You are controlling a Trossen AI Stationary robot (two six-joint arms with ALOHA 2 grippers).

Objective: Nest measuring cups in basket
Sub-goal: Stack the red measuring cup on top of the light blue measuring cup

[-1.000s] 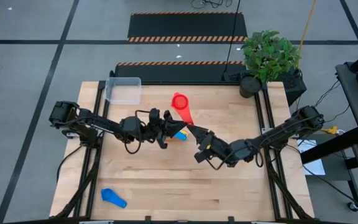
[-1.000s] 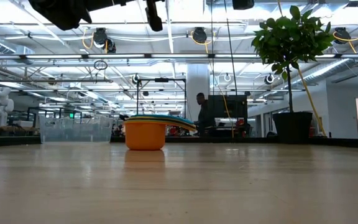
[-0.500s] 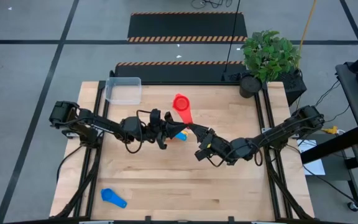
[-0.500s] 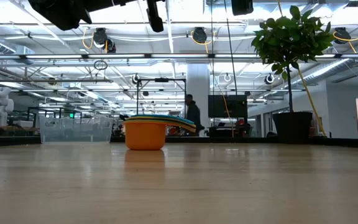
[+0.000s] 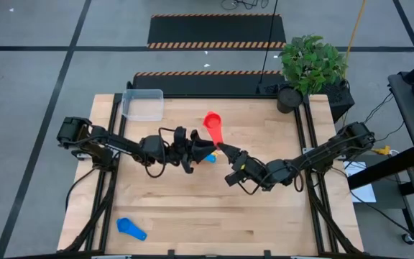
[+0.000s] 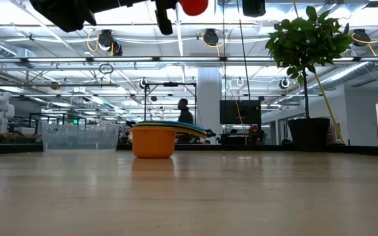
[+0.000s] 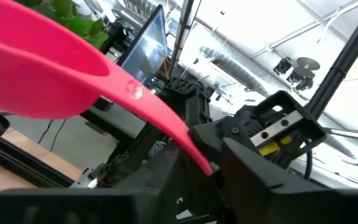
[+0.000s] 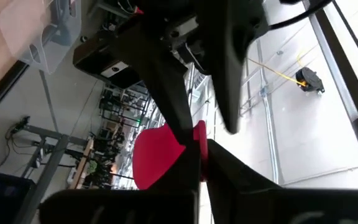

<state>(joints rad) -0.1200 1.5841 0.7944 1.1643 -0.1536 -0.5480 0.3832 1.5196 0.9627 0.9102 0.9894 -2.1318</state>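
Both arms met above the middle of the bench [image 5: 192,208]. The right gripper [image 5: 224,148] had its jaws pinched on the handle of the red cup [image 5: 212,124]; in the right wrist view the red handle sat clamped between that arm's own two dark fingers [image 8: 185,134], bowl pointing away. The cup was held in the air, bowl toward the far edge of the bench; in the low view it showed at the upper edge, high above the wood [image 6: 193,6].

The left gripper [image 5: 203,150] was just beside the same handle, facing the right gripper. From the high view I could not tell how its jaws stood; in the left wrist view the red cup [image 7: 48,71] filled the upper part with its handle running down to the right gripper, and the left arm's own fingers were only a dark blur at the lower edge. Cannot tell whether the left jaws touched the handle.

A stack of nested cups [image 6: 153,140], orange outermost with yellow and blue rims above it, stood on the bench below the two grippers, mostly hidden by them from above. A single light blue cup [image 5: 130,229] lay alone near the front left corner. The clear basket [image 5: 143,104] sat at the far left of the bench, well apart from all cups.

A potted plant [image 5: 310,66] stood at the far right corner.
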